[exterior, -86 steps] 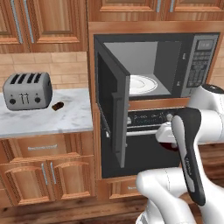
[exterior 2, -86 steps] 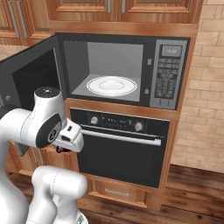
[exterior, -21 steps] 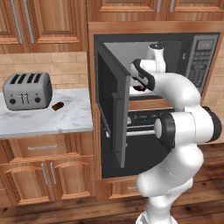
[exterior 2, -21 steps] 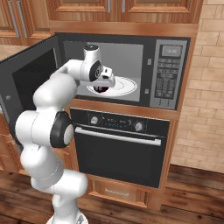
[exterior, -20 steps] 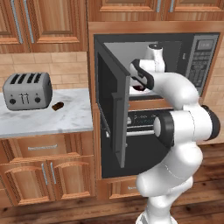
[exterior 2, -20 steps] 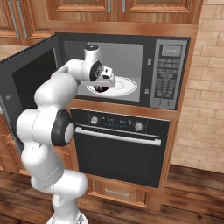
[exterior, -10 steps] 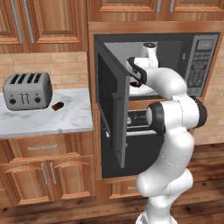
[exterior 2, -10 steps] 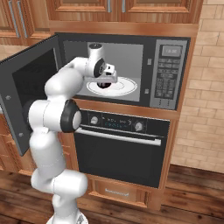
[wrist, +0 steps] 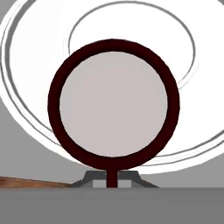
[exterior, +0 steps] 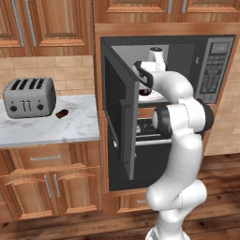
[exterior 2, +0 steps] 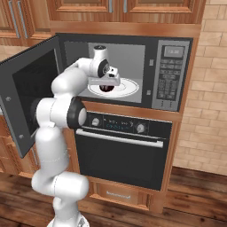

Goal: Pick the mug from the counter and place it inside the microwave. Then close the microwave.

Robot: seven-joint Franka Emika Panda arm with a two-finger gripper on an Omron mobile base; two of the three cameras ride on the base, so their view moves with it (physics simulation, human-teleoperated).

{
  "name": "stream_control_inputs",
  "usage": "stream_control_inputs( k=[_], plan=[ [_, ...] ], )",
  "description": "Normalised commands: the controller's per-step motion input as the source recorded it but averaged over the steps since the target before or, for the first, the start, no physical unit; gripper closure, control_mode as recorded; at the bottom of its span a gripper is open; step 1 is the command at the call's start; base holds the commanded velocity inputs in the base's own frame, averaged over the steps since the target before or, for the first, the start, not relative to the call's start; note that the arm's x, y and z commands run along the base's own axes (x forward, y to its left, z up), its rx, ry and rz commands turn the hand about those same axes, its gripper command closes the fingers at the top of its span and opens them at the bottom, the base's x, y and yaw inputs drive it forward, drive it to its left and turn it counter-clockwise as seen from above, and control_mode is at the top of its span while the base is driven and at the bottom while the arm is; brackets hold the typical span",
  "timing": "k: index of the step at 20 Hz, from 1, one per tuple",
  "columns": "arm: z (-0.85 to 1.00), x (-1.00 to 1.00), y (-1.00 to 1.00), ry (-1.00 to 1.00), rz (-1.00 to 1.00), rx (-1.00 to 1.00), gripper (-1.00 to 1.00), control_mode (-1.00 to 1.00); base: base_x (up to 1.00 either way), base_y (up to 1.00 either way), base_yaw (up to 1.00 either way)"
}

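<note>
The dark red mug (exterior 2: 106, 88) hangs inside the open microwave (exterior 2: 170, 75), just above its white round plate (exterior 2: 129, 88). My gripper (exterior 2: 107, 84) is shut on the mug from above. In the hand view the mug (wrist: 113, 107) shows as a dark ring with a pale inside over the plate (wrist: 35, 52), and my gripper (wrist: 112, 180) pinches its handle on the near side. From the left base view the mug (exterior: 144, 92) shows under my hand, behind the edge of the microwave door (exterior: 119, 110). I cannot tell whether the mug touches the plate. The counter (exterior: 47, 129) lies to the left.
The microwave door (exterior 2: 31, 88) stands wide open to the left. Below it is a black oven (exterior 2: 119, 150) with knobs. A grey toaster (exterior: 28, 97) and a small brown lump (exterior: 61, 114) sit on the counter. Wooden cabinets surround everything.
The arm has drawn in closer to the microwave opening. The hand with the mug has moved slightly deeper and lower over the plate. The grip has not changed.
</note>
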Motion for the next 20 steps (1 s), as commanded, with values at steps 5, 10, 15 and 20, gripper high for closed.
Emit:
stream_control_inputs(
  k=[5, 10, 15, 20],
  plan=[
    [-0.11, 0.26, 0.0, 0.02, 0.0, 0.0, 1.0, -1.0, 0.0, 0.0, 0.0],
    [0.0, 0.37, 0.0, 0.0, 0.0, 0.0, 1.0, -1.0, 0.0, 0.0, 0.0],
    [-0.02, 0.32, 0.0, 0.0, 0.0, 0.0, 1.0, -1.0, 0.0, 0.0, 0.0],
    [-0.06, 0.07, 0.0, 0.04, 0.0, 0.0, 1.0, -1.0, 0.0, 0.0, 0.0]
  ],
)
